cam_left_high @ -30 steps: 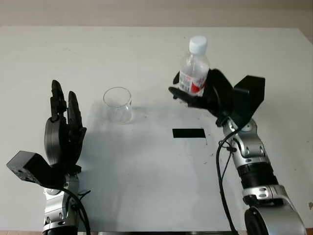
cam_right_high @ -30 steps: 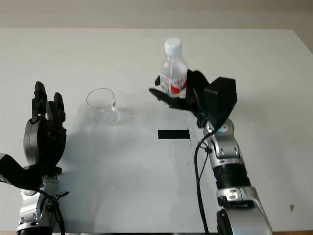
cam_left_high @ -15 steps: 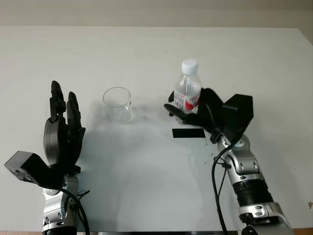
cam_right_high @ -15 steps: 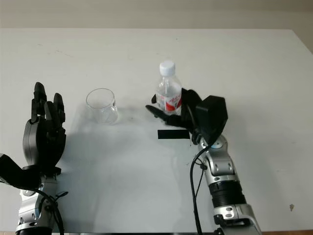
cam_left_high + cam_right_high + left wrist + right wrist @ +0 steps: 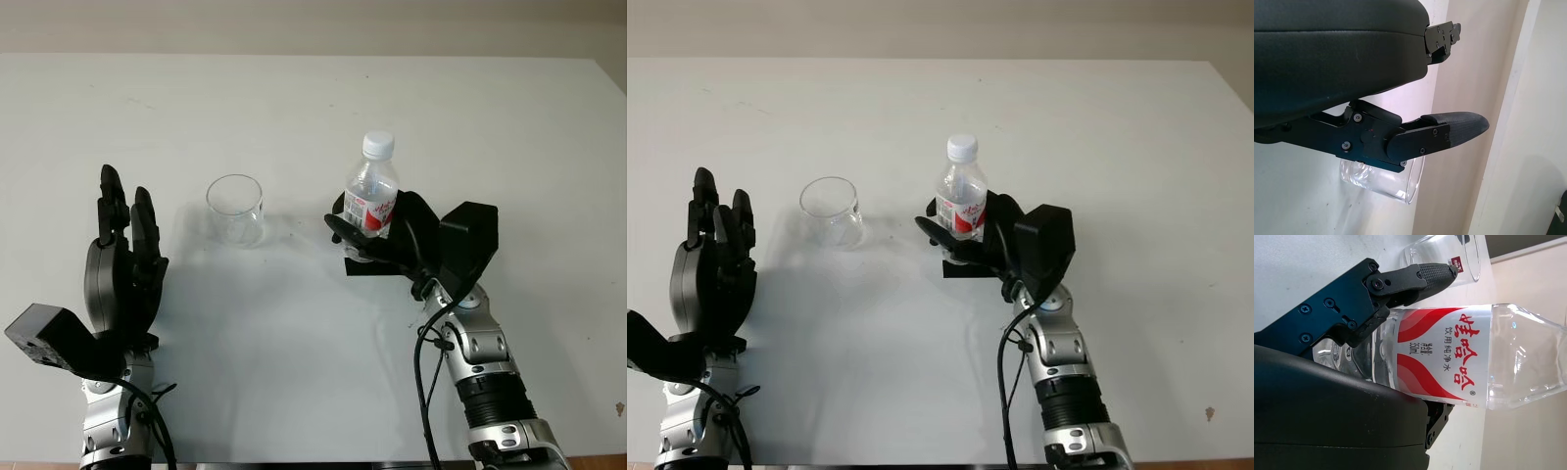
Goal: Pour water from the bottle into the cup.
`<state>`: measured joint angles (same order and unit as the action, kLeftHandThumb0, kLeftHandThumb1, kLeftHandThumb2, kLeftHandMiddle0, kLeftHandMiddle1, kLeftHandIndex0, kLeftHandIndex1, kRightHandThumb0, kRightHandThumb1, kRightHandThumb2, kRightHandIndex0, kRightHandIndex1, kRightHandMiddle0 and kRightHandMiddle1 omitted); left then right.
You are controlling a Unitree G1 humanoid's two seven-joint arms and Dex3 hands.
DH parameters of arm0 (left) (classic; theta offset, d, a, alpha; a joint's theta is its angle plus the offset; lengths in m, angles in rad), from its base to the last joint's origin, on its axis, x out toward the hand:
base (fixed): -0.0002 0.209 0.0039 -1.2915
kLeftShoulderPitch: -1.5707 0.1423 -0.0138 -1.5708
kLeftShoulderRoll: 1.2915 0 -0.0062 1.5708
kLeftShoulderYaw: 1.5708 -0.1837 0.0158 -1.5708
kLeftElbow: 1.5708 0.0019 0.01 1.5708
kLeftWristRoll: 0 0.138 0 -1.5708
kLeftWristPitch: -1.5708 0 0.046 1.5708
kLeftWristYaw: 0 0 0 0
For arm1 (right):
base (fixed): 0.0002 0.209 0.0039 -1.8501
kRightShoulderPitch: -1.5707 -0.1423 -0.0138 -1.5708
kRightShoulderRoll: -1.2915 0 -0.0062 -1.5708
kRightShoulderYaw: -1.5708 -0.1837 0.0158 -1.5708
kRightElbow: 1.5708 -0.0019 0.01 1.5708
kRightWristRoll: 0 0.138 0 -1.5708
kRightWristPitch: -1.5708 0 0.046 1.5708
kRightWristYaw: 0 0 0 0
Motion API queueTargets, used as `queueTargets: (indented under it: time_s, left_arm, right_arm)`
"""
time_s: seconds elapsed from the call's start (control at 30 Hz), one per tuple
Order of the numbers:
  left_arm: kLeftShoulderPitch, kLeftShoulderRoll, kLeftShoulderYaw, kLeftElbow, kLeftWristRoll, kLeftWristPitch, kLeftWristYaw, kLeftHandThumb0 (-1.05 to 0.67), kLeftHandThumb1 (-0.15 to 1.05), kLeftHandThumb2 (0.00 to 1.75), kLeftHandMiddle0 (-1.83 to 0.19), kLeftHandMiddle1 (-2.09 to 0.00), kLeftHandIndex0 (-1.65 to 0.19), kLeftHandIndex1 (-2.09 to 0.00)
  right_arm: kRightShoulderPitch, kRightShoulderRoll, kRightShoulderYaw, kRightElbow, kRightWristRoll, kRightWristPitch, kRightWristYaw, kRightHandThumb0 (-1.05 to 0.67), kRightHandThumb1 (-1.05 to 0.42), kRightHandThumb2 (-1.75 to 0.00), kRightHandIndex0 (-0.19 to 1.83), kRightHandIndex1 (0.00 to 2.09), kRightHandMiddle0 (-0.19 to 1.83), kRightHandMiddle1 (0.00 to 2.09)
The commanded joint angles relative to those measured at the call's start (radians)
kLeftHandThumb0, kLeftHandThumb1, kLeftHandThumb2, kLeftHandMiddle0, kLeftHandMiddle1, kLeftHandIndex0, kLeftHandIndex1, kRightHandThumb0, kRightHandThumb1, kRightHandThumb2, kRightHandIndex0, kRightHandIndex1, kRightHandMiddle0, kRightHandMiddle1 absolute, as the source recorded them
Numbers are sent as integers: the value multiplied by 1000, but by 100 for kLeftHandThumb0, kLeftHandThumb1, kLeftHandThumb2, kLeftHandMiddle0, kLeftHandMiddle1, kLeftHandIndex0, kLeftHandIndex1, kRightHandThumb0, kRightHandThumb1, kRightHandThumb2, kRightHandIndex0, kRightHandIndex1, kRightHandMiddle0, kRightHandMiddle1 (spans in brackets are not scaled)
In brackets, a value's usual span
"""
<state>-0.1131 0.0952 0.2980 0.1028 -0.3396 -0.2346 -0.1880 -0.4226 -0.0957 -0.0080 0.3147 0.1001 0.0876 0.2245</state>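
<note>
A clear water bottle (image 5: 372, 194) with a white cap and a red-and-white label (image 5: 1449, 357) stands upright right of the table's middle. My right hand (image 5: 364, 233) is shut on its lower half, fingers wrapped around the label. The bottle's base is hidden behind the fingers, so I cannot tell whether it touches the table. An empty clear cup (image 5: 235, 209) stands upright about a hand's width to the left of the bottle, also seen in the wrist views as the cup (image 5: 1447, 254) and the cup (image 5: 1383, 181). My left hand (image 5: 122, 259) is open at the near left, apart from the cup.
A black rectangular mark (image 5: 963, 269) lies on the white table (image 5: 294, 372) just under the right hand, partly covered by it. The table's far edge meets a beige wall (image 5: 294, 24).
The right hand has brought the bottle down from its raised position and nearer to me, a little leftward, over the black mark. The bottle stays upright. Left hand and cup are unmoved.
</note>
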Motion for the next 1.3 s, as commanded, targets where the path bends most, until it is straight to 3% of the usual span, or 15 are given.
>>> queueTargets:
  time_s: [0.0,0.37,0.47,0.5,0.53,0.57,0.6,0.7,0.77,0.9,1.1,1.17,1.27]
  left_arm:
    - [28,6,7,9,-2,3,-3,-66,105,58,12,-5,19,-2]
    - [25,17,11,16,-8,2,-11,-65,105,59,12,-5,19,-1]
    - [26,20,13,16,-12,3,-15,-65,105,58,12,-5,19,-2]
    - [26,21,13,15,-13,4,-16,-65,105,58,12,-5,19,-2]
    - [26,21,14,13,-12,5,-15,-65,105,59,12,-5,19,-2]
    - [27,22,14,11,-10,6,-13,-65,105,59,12,-5,19,-2]
    - [28,22,13,8,-8,8,-10,-65,105,59,12,-5,19,-3]
    - [31,23,14,2,-6,12,-7,-65,105,59,12,-5,19,-3]
    - [33,22,15,-3,-7,18,-3,-65,105,59,11,-6,19,-3]
    - [34,24,19,-3,-18,20,-13,-64,105,58,12,-5,19,-4]
    - [31,29,20,-1,-17,23,-14,-64,105,59,12,-5,19,-3]
    - [32,29,20,-1,-16,22,-15,-64,105,59,12,-5,19,-3]
    - [33,32,20,-1,-17,23,-17,-64,105,60,12,-5,19,-3]
  right_arm:
    - [36,5,0,10,-3,-3,-1,-40,-105,-50,145,209,109,209]
    - [63,-29,7,1,-29,-37,20,-41,-105,-46,139,209,106,209]
    - [70,-42,16,26,-57,-81,26,-46,-105,-35,113,209,84,209]
    - [72,-39,11,33,-50,-81,30,-52,-104,-21,60,208,42,207]
    - [74,-36,4,43,-36,-87,44,-55,-104,-14,31,207,18,204]
    - [75,-38,4,52,-32,-96,57,-56,-103,-10,13,193,4,190]
    - [77,-43,6,55,-32,-99,68,-60,-101,-7,1,164,-4,160]
    - [84,-57,18,65,-55,-116,80,-67,-99,-5,-3,93,-6,94]
    - [87,-62,22,71,-70,-129,79,-69,-98,-5,-1,61,-6,69]
    - [96,-65,27,75,-80,-139,76,-73,-97,-5,1,19,-6,39]
    - [110,-55,23,80,-72,-134,67,-74,-96,-5,-12,4,-15,21]
    - [112,-60,26,87,-76,-148,71,-78,-96,-5,-18,1,-18,6]
    - [115,-90,41,118,-115,-248,74,-87,-97,-6,-19,0,-19,1]
